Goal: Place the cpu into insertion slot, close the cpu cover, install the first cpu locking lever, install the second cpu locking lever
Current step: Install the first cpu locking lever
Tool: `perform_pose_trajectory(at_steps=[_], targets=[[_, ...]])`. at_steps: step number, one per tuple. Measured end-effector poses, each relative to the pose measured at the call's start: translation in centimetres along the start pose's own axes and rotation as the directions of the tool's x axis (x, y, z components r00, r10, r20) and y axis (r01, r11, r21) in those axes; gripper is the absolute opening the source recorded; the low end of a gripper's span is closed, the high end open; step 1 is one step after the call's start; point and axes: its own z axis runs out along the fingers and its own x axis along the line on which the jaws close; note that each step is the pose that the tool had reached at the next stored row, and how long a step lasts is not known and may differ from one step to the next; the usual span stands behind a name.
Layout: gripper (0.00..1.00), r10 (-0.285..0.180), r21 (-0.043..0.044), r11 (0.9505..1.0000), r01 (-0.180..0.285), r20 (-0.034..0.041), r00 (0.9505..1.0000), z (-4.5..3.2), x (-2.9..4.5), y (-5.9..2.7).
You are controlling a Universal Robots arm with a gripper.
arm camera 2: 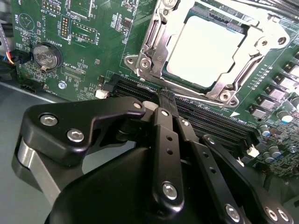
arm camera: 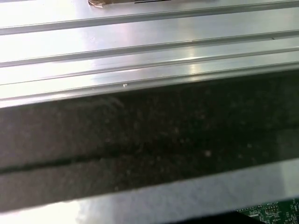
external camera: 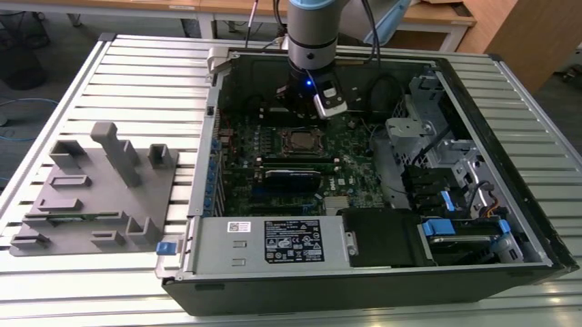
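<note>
in the exterior view, the grey and pale-blue robot arm (external camera: pixel 309 41) drops almost straight down into the far half of the open black computer case (external camera: pixel 364 293). the case lies on its side on the ribbed aluminium table (external camera: pixel 136 68). the arm's wrist hangs just above the small square insertion slot (external camera: pixel 298 140) on the green circuit board (external camera: pixel 355 157). the case also holds a silver power supply box with a white label (external camera: pixel 268 242) along its near wall. a grey plastic fixture tray with upright posts (external camera: pixel 91 184) sits on the table at the exterior view's left, well apart from the arm.

in the second wrist view, the black gripper (arm camera 2: pixel 166 99) has its fingers drawn together into one narrow tip, right at the near edge of the socket. they pinch nothing. the pale silver square cpu (arm camera 2: pixel 205 44) lies in the slot, and the silvery metal cpu cover (arm camera 2: pixel 156 42) lies flat around it, its window framing the chip. long black memory slots (arm camera 2: pixel 210 119) run just beside the tip.

in the first wrist view, i see table ribs, the case's dark wall and a sliver of green board.
</note>
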Motion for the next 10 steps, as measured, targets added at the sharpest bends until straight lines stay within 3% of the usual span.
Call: perform_pose_trajectory(at_steps=[10], targets=[[0.11,0.006,0.0003,1.0000,-0.006,0.0016,1.0000,0.07,0.04,0.16]])
